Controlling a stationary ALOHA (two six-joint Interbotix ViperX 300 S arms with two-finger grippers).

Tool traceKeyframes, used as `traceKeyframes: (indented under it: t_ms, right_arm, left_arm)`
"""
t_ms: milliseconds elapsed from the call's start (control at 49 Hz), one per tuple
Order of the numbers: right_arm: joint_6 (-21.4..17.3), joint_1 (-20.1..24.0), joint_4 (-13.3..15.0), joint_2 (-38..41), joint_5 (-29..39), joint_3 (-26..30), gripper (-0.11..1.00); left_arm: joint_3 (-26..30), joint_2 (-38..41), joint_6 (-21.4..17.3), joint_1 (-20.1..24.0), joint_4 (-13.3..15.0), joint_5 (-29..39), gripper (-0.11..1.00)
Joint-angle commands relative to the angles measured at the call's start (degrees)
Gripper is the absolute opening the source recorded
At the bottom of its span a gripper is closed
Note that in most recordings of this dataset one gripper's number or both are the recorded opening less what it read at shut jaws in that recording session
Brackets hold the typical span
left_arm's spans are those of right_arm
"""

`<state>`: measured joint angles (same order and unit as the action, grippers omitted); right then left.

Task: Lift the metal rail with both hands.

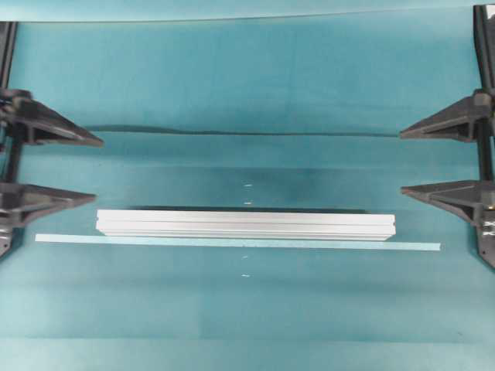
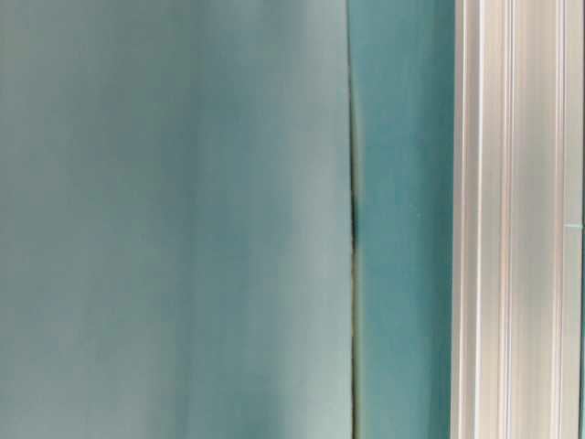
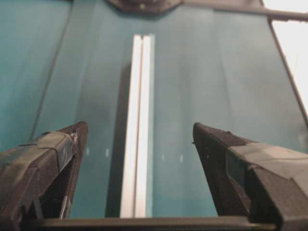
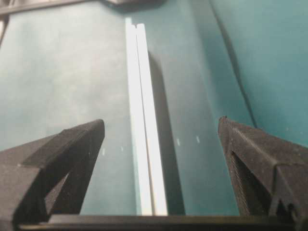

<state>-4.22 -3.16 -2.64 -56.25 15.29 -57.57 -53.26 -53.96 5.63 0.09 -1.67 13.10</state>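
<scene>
Two black grippers are seen: the left gripper (image 1: 91, 170) and the right gripper (image 1: 404, 162), each built from wedge-shaped, matte, grainy-textured fingers (image 4: 62, 163). Grey tape is wrapped around the left gripper's fingers (image 3: 48, 144). Black upright arm sections stand behind both.

Metal rail (image 1: 246, 223) between grippers, apparently touching tape strip (image 1: 237, 243)

From overhead, both arms run off the picture's sides, so only the fingers of the left gripper (image 1: 91, 168) and right gripper (image 1: 404, 162) and the black upright arm sections show. The table-level view is blurry and shows only part of the metal rail (image 2: 516, 219). In both wrist views, the rail's near end is cut off.
</scene>
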Motion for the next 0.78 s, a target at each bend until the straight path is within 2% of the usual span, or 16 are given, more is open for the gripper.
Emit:
traceKeyframes:
  t_ms: [0, 756]
  right_arm:
    - [-0.09, 0.44, -0.53, -0.09, -0.26, 0.44, 0.96]
    - [-0.09, 0.97, -0.70, -0.26, -0.26, -0.09, 0.96]
  left_arm:
    - [0.79, -0.53, 0.09, -0.09, -0.09, -0.53, 0.88]
    - [0.44, 0.44, 0.26, -0.44, 0.00, -0.44, 0.88]
